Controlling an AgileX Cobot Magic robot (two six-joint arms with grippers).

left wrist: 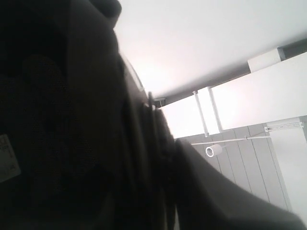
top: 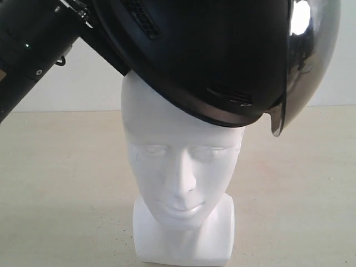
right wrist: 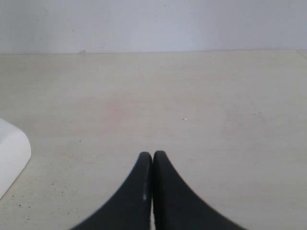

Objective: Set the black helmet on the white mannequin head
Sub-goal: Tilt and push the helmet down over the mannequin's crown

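R gripper (right wrist: 152,157) jaws pressed together, tips touching; L arm (top: 30,58) slants upward toward centre.

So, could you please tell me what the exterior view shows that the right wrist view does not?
Exterior only: the black helmet tilted over the white mannequin head, and a dark arm at upper left. Right wrist only: the right claw, tips shut on nothing. Both: the pale table and light wall; a white corner in the wrist view may be the head's base.
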